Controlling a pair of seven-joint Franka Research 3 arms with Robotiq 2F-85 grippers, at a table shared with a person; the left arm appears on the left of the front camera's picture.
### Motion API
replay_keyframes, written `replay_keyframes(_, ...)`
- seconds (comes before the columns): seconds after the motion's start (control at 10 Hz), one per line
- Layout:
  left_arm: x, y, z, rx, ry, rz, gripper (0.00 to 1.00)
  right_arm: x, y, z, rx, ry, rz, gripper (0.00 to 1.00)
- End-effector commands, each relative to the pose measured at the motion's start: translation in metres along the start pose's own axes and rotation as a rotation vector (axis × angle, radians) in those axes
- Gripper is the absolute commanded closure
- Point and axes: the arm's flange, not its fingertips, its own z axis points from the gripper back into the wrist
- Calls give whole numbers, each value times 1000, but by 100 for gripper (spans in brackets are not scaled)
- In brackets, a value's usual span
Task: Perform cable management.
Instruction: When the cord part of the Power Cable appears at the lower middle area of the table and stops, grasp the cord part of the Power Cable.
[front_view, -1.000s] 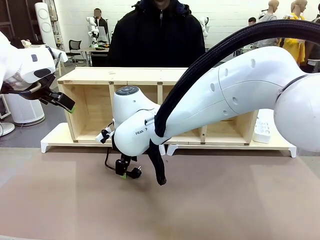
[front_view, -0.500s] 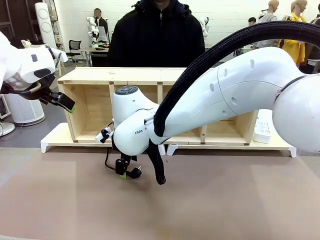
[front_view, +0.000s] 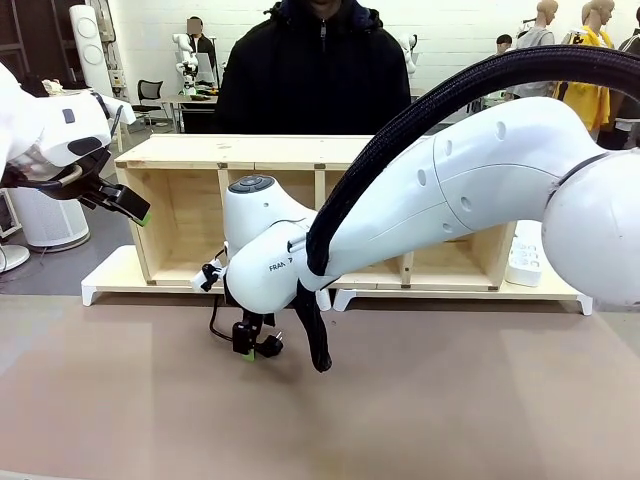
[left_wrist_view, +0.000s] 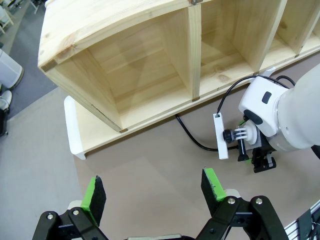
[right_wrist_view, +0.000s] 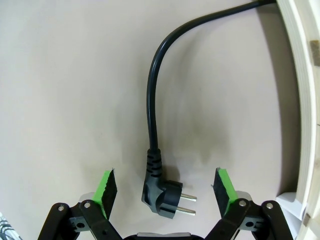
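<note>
Lying flat on the table (right_wrist_view: 60, 75), the cable (right_wrist_view: 150, 110) is curving away from the wooden shelf (front_view: 250, 150) and ending in its black two-pin plug (right_wrist_view: 162, 197), which is resting on the brown surface just in front of the shelf's left half. The cord is running back toward the foot of the shelf, where the right wrist view is cutting it off, so its far end cannot be told.

The right hand (right_wrist_view: 165, 186) is hanging straight over the plug with its green pads (right_wrist_view: 106, 187) spread wide. One pad is on each side of the plug body, neither is touching it, and nothing is being gripped. That straddle is looking like the set-up for a pinch. The plug is the stiffest part of a limp cord, and taking it there would let the arm lead the rest of the length wherever it is meant to go. The pins are pointing toward one pad, so the jaws would be closing along the plug rather than across its flat sides, which may be making for a less sure hold.

The left hand (front_view: 128, 205) is hovering raised at the shelf's left end, jaws apart and empty, well apart from the cable, probably so as not to crowd the right arm. A person (front_view: 315, 70) is standing behind the shelf, and a white power strip (front_view: 525, 255) is sitting on the shelf's base at its right end.
</note>
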Motion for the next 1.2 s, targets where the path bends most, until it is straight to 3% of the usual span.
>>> replay_keyframes(0.0, 0, 0, 0, 4, 0, -1, 0, 3, -2, 0, 25, 30, 29, 0)
replay_keyframes(0.5, 0, 0, 0, 4, 0, -1, 0, 4, -6, 1, 75, 64, 84, 0)
replay_keyframes(0.7, 0, 0, 0, 4, 0, -1, 0, 8, -5, -6, 38, 87, 112, 0)
replay_keyframes(1.1, 0, 0, 0, 4, 0, -1, 0, 15, -5, -8, -31, 36, 127, 0)
